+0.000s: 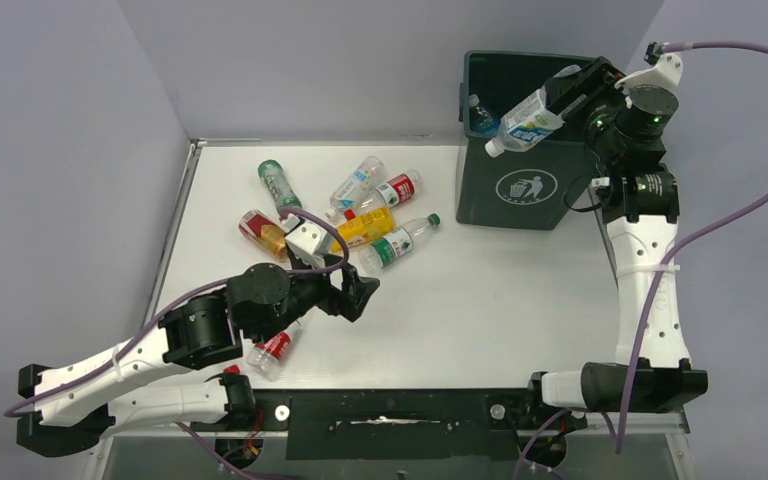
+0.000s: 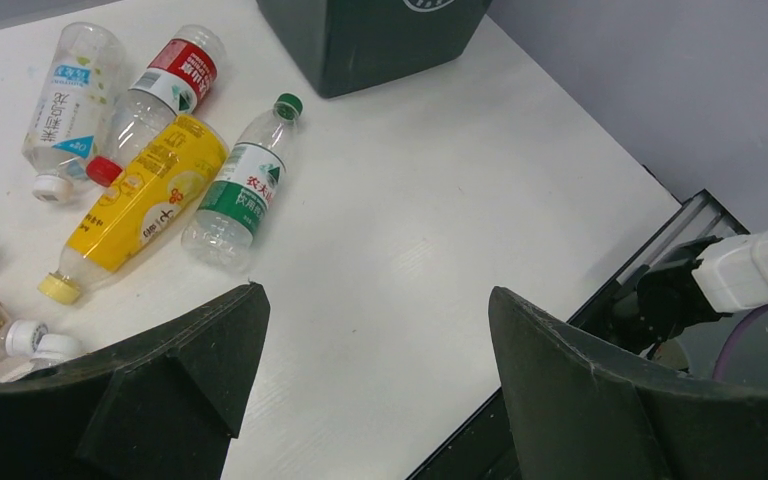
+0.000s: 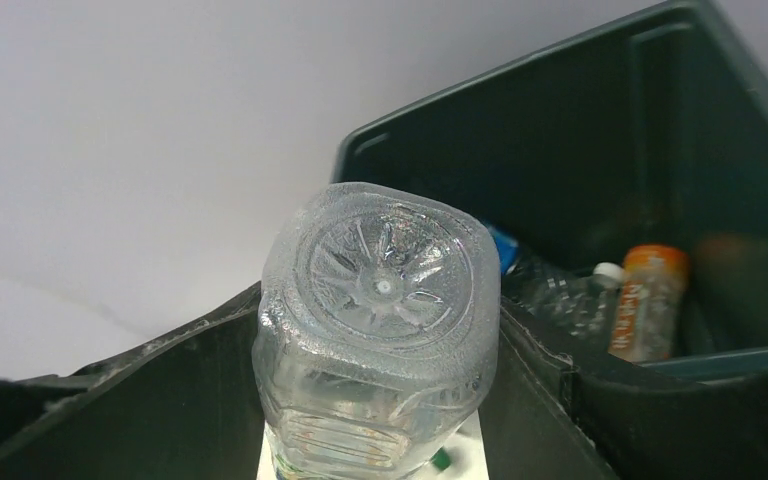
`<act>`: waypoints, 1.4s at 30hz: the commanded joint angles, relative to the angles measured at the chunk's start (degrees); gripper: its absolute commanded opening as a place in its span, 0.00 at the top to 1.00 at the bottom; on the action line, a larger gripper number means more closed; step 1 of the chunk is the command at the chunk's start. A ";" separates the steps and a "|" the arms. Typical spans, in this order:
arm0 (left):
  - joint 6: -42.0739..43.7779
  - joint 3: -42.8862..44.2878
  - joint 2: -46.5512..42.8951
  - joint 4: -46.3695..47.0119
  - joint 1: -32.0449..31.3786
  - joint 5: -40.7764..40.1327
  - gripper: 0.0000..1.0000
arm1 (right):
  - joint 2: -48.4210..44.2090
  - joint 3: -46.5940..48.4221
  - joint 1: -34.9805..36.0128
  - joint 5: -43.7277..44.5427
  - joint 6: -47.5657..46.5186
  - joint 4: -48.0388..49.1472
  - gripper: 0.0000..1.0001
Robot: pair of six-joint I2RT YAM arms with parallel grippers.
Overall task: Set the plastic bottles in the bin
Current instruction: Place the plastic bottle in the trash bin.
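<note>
The right end effector (image 1: 563,97) is clamped on a clear bottle (image 1: 525,122), held sideways above the far-right bin (image 1: 520,205), apparently ready to drop it in. The left end effector (image 1: 358,296) hangs with fingers apart beside the loose bottles (image 1: 365,228) on the surface (image 1: 480,300), likely to pick one next.

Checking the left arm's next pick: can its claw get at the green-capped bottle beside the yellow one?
Probably yes. The left claw is open and empty, and only bare table lies between it and the green-capped bottle.

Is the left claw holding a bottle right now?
No, the left claw hangs open, with only the white table showing in its gap.
</note>
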 commanded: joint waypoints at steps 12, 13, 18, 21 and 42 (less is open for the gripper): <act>-1.82 -3.10 3.35 5.34 -0.18 1.09 0.19 | 7.03 2.66 -12.48 -7.67 5.31 13.21 0.48; -1.82 -3.28 3.48 5.45 -0.10 1.07 0.19 | 6.66 1.51 -13.20 -8.76 6.41 14.95 0.48; -2.96 -3.76 3.59 3.95 -0.05 -2.01 0.19 | 6.07 -3.36 -15.88 -12.00 12.44 24.24 0.48; -5.16 -3.22 3.76 1.08 -0.01 -5.28 0.18 | 7.92 -3.44 -16.01 -12.38 14.32 27.36 0.48; -12.13 -5.04 6.34 -5.54 13.83 2.79 0.15 | 22.75 16.80 -8.63 -8.23 1.44 14.03 0.05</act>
